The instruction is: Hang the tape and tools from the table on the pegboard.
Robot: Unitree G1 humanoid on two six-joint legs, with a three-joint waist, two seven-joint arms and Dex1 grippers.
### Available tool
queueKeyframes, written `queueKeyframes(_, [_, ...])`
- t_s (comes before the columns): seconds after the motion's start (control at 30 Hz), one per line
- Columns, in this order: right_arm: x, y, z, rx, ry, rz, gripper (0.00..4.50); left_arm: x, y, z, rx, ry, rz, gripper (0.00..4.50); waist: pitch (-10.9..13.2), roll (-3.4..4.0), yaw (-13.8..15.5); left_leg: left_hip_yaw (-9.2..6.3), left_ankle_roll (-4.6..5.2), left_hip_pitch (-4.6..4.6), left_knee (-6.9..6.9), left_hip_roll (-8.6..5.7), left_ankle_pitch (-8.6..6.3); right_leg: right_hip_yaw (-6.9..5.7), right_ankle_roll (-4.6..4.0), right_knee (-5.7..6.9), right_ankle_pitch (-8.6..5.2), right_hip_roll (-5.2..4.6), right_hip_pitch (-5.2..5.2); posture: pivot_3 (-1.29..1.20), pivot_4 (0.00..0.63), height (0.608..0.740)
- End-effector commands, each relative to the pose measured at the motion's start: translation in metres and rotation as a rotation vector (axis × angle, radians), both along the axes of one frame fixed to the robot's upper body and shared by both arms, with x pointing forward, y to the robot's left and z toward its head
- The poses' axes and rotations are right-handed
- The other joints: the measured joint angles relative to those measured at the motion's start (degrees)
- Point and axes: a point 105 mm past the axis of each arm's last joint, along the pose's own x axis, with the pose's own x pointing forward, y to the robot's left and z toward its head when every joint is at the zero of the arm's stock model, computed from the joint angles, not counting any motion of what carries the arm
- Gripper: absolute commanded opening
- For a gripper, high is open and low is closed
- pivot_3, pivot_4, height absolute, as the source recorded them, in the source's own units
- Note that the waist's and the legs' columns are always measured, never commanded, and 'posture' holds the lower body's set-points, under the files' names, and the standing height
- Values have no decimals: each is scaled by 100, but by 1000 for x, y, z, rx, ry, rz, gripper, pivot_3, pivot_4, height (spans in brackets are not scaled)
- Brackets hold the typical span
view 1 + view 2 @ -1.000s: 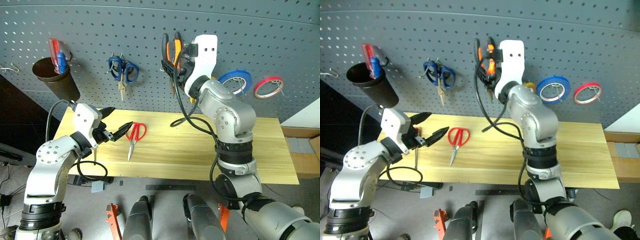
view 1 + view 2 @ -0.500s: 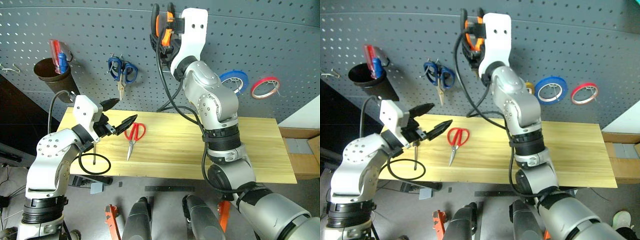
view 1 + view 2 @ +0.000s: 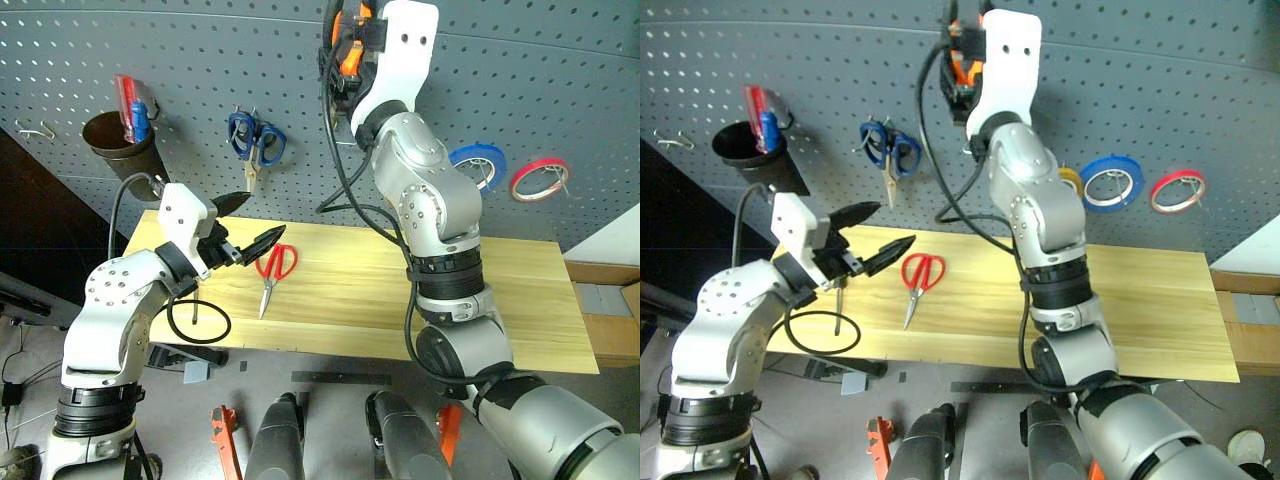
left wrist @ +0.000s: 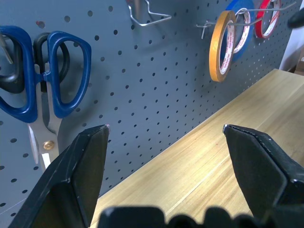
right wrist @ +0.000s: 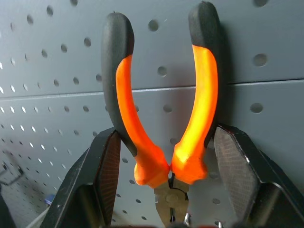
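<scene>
Hanging the pliers (image 5: pixel 164 118): right pincer (image 5: pixel 164 156) pinching their handles, high against the pegboard (image 3: pixel 560 80). Left pincer (image 3: pixel 248 222) spread, empty, above the tabletop (image 3: pixel 520 290). Next: seating handles over a hook, then releasing.

Pretty even indoor light overall, nothing harsh. The pegboard (image 3: pixel 560 90) looks brighter toward the upper right of the head views and stays grey at the far left edge. The rows of holes bow noticeably near the top, so there's wide-angle distortion. Soft shadows sit under the red-handled scissors (image 3: pixel 270 272) on the table (image 3: pixel 520 300). Up close, the pliers (image 5: pixel 164 109) are crisp with a mild sheen on the orange grips, while the black fingers (image 4: pixel 80 166) at the bottom of the left wrist view go soft.
</scene>
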Motion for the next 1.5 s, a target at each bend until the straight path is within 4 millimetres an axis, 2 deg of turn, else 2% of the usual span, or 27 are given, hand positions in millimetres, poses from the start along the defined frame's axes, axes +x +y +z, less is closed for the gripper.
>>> queueKeyframes(0.03, [-11,-7,22,19,-102,-31,2472,-4,-8,12,-10,-48,-34,4138,0,0,-1,0,0,0,0,0,0,0,0,0,0,0,0,-11,194,740])
queueKeyframes(0.2, [-13,-3,13,-96,-161,-75,2472,-1,-17,11,-15,-53,-54,4138,-7,-7,-1,1,0,0,0,-3,0,1,0,-2,0,0,0,-11,199,740])
queueKeyframes(0.4, [-16,0,7,-131,-161,-81,2472,1,-22,11,-15,-56,-72,4138,-7,-7,-19,4,0,0,-2,1,0,4,0,0,0,1,-3,-20,205,740])
queueKeyframes(0.73, [-16,9,-14,-157,-126,-65,2472,4,-25,11,-9,-63,-77,4138,-7,-7,-10,3,0,0,-3,0,0,3,0,-1,0,1,-3,-23,209,740])
queueKeyframes(0.83, [-13,12,-25,-188,-123,-75,2472,5,-25,11,-7,-65,-73,4138,-7,-7,-11,3,0,0,-3,1,0,3,0,-1,0,1,-3,-21,209,740])
queueKeyframes(1.1, [-5,19,-39,-246,-134,-100,2472,6,-24,8,0,-65,-66,4138,-7,-7,-12,3,0,0,-3,0,0,3,0,-1,0,1,-3,-19,212,740])
queueKeyframes(1.13, [-4,20,-41,-249,-133,-100,3201,6,-24,8,2,-66,-64,4138,-7,-7,-12,4,0,0,-3,0,0,3,0,-1,0,1,-3,-19,212,740])
queueKeyframes(1.27, [-1,21,-46,-266,-128,-107,4354,7,-23,7,7,-67,-58,4138,-7,-7,-11,3,0,0,-3,0,0,3,0,-1,0,1,-3,-16,211,740])
queueKeyframes(1.4, [-2,18,-46,-277,-132,-116,4472,7,-23,4,7,-60,-55,4138,-7,-7,-11,3,0,1,-3,0,0,3,0,0,0,1,-3,-21,210,740])
queueKeyframes(1.5, [-12,8,-27,-206,-167,-106,4472,7,-25,0,4,-49,-53,4138,-7,-7,-9,3,0,0,-3,0,0,3,0,0,0,1,-3,-25,208,740])
